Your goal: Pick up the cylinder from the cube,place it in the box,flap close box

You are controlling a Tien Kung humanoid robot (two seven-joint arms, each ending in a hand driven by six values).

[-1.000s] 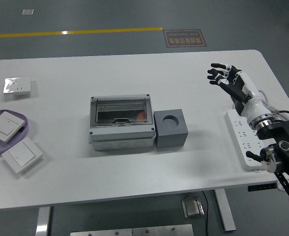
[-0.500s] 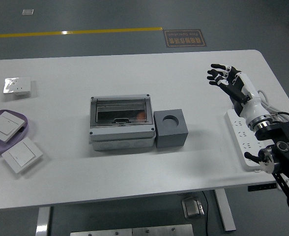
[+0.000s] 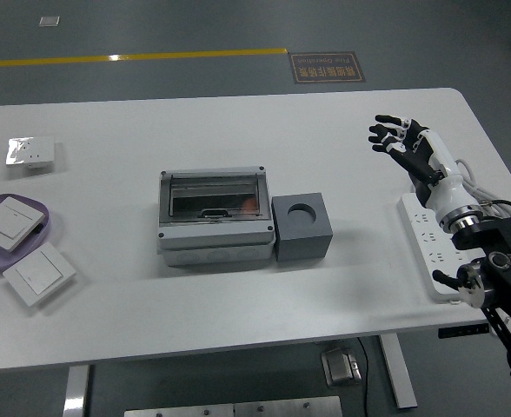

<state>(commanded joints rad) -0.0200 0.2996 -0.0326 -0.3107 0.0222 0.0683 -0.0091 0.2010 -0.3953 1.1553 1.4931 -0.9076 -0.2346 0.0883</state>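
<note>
R hand fingers spread, empty, far R of cube, box lid shut

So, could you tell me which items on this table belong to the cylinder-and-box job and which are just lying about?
Part of the job:
- grey cube, its round hole empty
- box, clear flap down
- right hand, open, above the table's right side

Just lying about:
- power strip
- purple plate holding a wall switch
- second wall switch
- wrapped socket
</note>
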